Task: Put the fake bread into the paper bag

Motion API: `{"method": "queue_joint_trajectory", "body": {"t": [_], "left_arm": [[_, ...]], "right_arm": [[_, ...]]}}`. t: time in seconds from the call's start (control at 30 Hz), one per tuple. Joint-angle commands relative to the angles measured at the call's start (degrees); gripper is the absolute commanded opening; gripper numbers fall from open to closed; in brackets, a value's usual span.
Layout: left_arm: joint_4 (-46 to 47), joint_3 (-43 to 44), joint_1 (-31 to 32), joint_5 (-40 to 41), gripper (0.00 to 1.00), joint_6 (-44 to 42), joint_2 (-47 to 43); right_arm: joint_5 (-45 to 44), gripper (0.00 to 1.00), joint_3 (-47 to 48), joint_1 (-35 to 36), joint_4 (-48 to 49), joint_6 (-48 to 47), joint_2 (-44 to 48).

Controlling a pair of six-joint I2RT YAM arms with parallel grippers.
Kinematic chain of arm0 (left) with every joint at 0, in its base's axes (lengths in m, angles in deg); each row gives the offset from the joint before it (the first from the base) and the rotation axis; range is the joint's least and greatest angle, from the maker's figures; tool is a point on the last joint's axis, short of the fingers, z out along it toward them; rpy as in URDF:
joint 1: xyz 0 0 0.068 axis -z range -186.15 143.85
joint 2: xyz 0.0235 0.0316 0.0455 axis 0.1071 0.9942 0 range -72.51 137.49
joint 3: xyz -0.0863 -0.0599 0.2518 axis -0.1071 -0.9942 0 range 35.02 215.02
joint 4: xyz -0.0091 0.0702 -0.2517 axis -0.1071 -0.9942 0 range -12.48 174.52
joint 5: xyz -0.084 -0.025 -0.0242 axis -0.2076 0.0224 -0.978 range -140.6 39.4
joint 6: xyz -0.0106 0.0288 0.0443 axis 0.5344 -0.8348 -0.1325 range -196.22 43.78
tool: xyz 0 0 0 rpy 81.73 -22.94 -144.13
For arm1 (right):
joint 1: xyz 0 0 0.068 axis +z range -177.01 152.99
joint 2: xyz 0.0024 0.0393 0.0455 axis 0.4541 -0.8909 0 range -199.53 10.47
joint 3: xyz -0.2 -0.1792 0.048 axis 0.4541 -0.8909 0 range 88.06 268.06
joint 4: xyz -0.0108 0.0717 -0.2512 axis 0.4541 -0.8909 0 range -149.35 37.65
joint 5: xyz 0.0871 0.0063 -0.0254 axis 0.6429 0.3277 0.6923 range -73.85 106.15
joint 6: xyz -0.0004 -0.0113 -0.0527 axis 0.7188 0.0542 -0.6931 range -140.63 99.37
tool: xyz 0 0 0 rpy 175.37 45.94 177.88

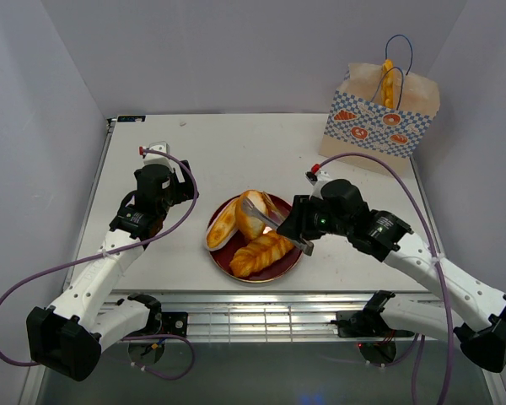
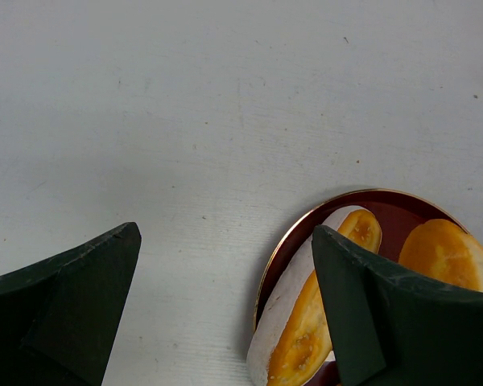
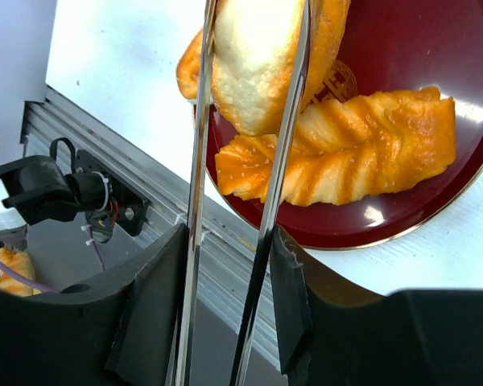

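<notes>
A dark red plate [image 1: 271,276] in the middle of the table holds fake bread: an oval roll [image 1: 223,226], a braided loaf [image 1: 260,253] and a golden roll [image 1: 251,213]. My right gripper [image 1: 308,229] is shut on metal tongs [image 1: 278,226]. In the right wrist view the tongs [image 3: 197,161] run between my right gripper's [image 3: 227,241] fingers, and their arms straddle the golden roll [image 3: 258,56] above the braided loaf [image 3: 346,153]. My left gripper [image 1: 175,196] is open and empty over bare table left of the plate [image 2: 386,211]. The paper bag [image 1: 379,118] stands at the far right.
An orange bread piece [image 1: 389,80] sticks out of the bag's top between the blue cord handles. The table's metal front rail [image 3: 145,185] lies just below the plate. An orange pastry [image 3: 12,265] lies low down beyond the rail.
</notes>
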Motion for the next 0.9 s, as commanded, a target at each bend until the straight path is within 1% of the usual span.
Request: {"method": "queue_joint_trajectory", "body": {"t": [0.0, 0.2, 0.3, 0.4, 0.53, 0.67, 0.87], "left_arm": [[0.0, 1.8, 0.2, 0.2, 0.98, 0.4, -1.9], [0.1, 1.8, 0.2, 0.1, 0.98, 0.4, -1.9], [0.1, 1.7, 0.2, 0.0, 0.98, 0.4, -2.1], [0.1, 1.6, 0.2, 0.0, 0.98, 0.5, -1.9], [0.1, 1.8, 0.2, -0.3, 0.98, 0.5, -1.5], [0.1, 1.7, 0.2, -0.1, 0.98, 0.5, -1.6], [0.1, 1.7, 0.2, -0.1, 0.98, 0.4, -1.5]], "right_arm": [[-1.8, 0.08, 3.7, 0.3, 1.4, -1.7, 3.1], [-1.1, 0.08, 0.9, 0.3, 2.8, -1.8, 5.1], [0.2, 0.08, -3.3, 0.3, 3.7, -1.8, 5.4], [-0.6, 0.08, -6.8, 0.3, 4.7, -2.2, 6.2], [0.4, 0.08, -10.8, 0.3, 8.1, -3.0, 7.1], [1.8, 0.08, -10.9, 0.5, 8.4, -3.5, 5.9], [-1.6, 0.08, -10.4, 2.6, 7.8, -5.9, 4.2]]}}
